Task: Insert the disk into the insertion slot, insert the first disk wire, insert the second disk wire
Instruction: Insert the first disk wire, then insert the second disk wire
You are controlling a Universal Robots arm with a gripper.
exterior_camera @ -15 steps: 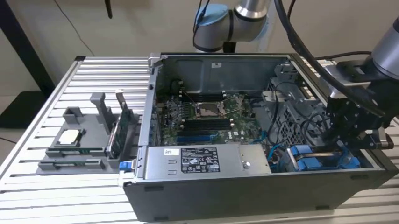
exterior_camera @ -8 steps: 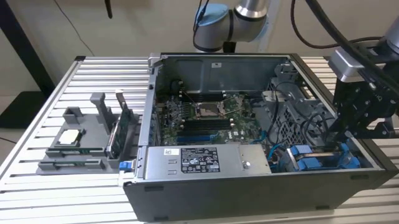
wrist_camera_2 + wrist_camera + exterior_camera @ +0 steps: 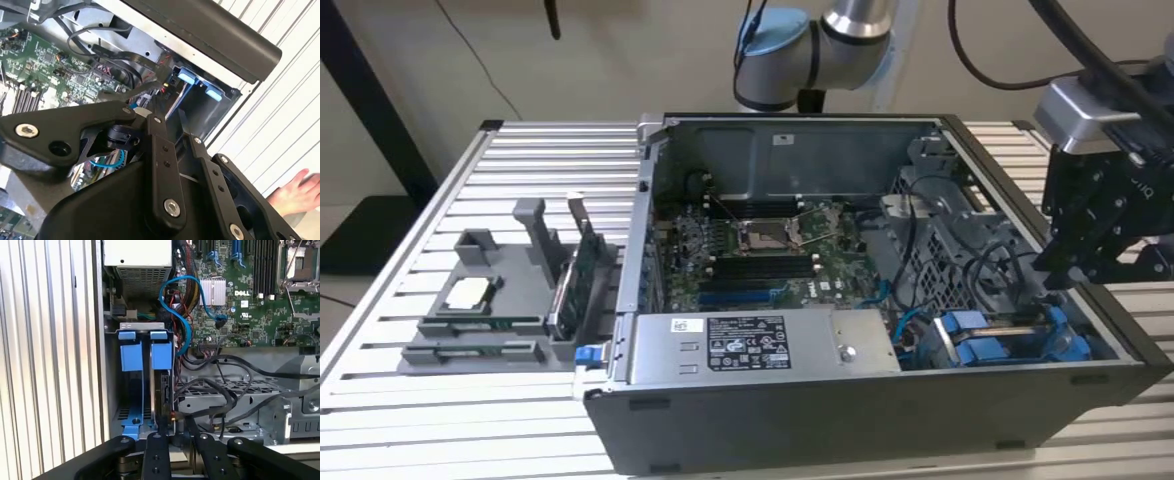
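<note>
The insertion slot (image 3: 958, 322) is the blue-railed drive bay in the case's near corner, at the exterior view's right. The disk (image 3: 164, 390) stands on edge inside it, under one of two blue carrier tabs (image 3: 161, 355); the bay space beside it (image 3: 131, 390) holds no drive. My gripper (image 3: 1067, 272) hangs just above the bay's outer end. In the first wrist view the gripper (image 3: 177, 426) sits right at the disk's end, beside a small connector (image 3: 172, 415) on black disk wires (image 3: 215, 390). In the second wrist view the gripper (image 3: 170, 120) points at a black plug (image 3: 169, 82) with red and yellow leads.
The open case (image 3: 854, 420) lies on a slatted table (image 3: 400, 400), with the power-supply box (image 3: 747, 345) beside the bay and a blue data cable (image 3: 180, 320) looping beside it. A grey parts holder (image 3: 494, 300) stands at the exterior view's left. A person's hand (image 3: 300, 192) rests outside the case.
</note>
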